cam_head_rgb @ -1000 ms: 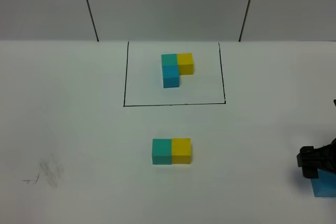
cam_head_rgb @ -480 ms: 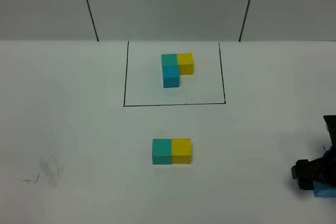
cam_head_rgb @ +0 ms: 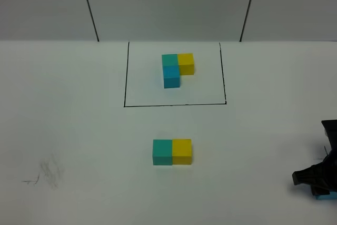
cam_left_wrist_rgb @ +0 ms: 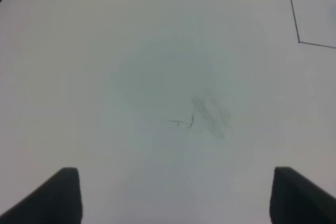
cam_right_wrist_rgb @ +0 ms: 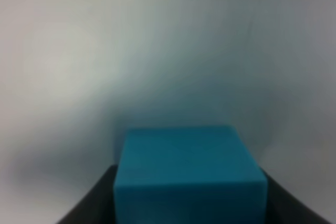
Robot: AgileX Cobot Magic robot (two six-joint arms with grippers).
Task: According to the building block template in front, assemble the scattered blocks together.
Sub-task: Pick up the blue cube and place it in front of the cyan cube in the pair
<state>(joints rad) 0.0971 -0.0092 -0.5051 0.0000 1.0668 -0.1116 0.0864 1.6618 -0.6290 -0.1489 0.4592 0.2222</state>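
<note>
The building block template [cam_head_rgb: 176, 69] lies at the back inside a black drawn rectangle [cam_head_rgb: 125, 77]: teal-green, yellow and sky-blue cubes in an L. Of the scattered blocks, the teal-green one [cam_head_rgb: 162, 152] and the yellow one [cam_head_rgb: 181, 151] sit side by side, touching, in the middle of the table. The sky-blue block [cam_head_rgb: 326, 197] shows only as a sliver under my right gripper [cam_head_rgb: 318, 183] at the right edge. In the right wrist view this block [cam_right_wrist_rgb: 189, 174] fills the gap between the fingers of the right gripper [cam_right_wrist_rgb: 189, 211], which is shut on it. My left gripper [cam_left_wrist_rgb: 176, 198] hangs open over bare table.
A faint pencil smudge [cam_head_rgb: 50, 172] marks the table at the front left, and it lies under the left gripper as a smudge [cam_left_wrist_rgb: 210, 114]. A corner of the black outline [cam_left_wrist_rgb: 299, 40] shows in the left wrist view. The sky-blue block is close to the table's right front edge.
My right gripper has sunk over the sky-blue block, covering most of it, and has closed on it. The other blocks and the left arm have not moved.
</note>
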